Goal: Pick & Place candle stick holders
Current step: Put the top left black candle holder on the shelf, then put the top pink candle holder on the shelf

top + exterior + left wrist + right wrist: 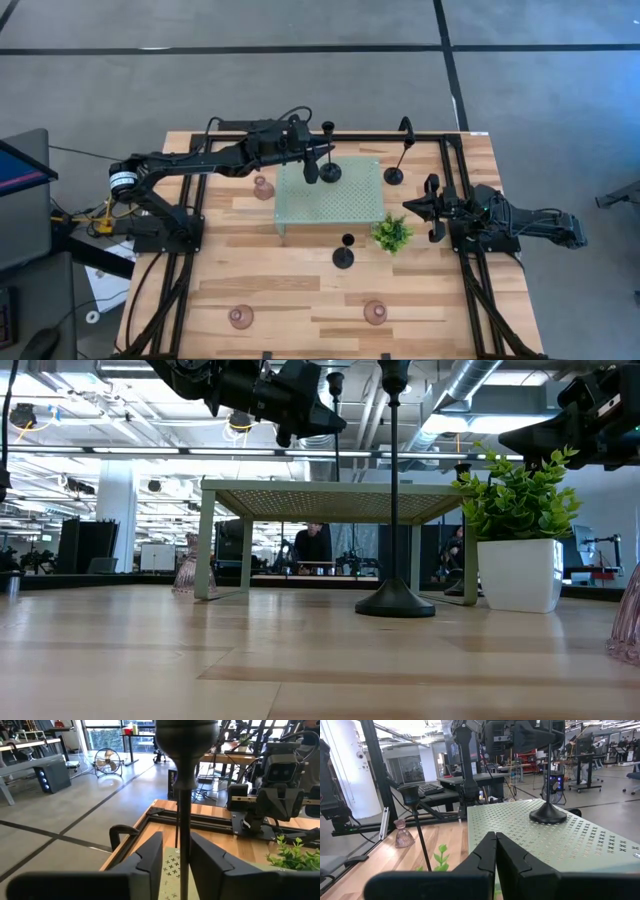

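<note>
One black candle stick holder stands upright with its disc base [548, 814] on the pale green perforated tray [345, 205]. My left gripper [176, 840] reaches over the tray's far side, open, with a finger on either side of that holder's thin stem [183, 815]. A second black holder [394, 176] stands on the table right of the tray. A third [343, 257] stands in front of the tray. Three pinkish holders sit on the table [263, 188], [240, 317], [375, 313]. My right gripper [428, 207] waits shut and empty at the right. My left gripper's fingers [150, 857] come level from the table's left and stand across the upright stem, with a gap between them wider than the stem. The stem lies close to one finger [202, 855]; I cannot tell whether it touches. The holder's base rests on the tray.
A small green plant in a white pot [392, 234] stands by the tray's near right corner, close to my right gripper. The tray stands on legs above the table [330, 490]. Black frame rails run along both table sides [455, 180].
</note>
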### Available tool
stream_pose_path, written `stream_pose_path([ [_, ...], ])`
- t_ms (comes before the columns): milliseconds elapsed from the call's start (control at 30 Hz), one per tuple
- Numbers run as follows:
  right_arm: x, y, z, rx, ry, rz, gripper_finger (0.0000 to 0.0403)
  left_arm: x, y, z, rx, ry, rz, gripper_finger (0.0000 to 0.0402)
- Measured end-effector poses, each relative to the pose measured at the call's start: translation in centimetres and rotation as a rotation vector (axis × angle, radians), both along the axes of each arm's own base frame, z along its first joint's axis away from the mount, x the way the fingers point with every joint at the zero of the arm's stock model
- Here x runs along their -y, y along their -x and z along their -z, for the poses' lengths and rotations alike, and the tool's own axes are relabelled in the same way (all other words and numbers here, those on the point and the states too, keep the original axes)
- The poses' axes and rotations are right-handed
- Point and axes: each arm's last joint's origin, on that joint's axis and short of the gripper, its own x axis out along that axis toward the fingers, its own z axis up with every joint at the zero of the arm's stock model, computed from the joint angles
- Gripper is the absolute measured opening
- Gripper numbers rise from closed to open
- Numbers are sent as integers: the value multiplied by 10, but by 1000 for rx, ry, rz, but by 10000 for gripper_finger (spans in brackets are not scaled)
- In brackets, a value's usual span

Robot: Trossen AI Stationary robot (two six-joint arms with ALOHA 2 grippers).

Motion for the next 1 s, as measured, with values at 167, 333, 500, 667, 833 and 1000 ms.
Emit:
stream_pose_path([
  [167,0,0,0,0,0,0,0,0,1,0,-9,3,1,112],
  [333,0,0,0,0,0,-1,0,3,10,-6,-38,-39,-33,124],
  [500,0,0,0,1,0,0,0,7,22,-14,-38,-41,-43,134],
  [667,0,0,0,0,0,-1,0,10,32,-21,-39,-66,-44,142],
  [833,0,0,0,0,0,-1,0,13,39,-26,-43,-67,-43,148],
  [1000,0,0,0,0,0,-1,0,17,51,-24,-127,-40,-38,147],
])
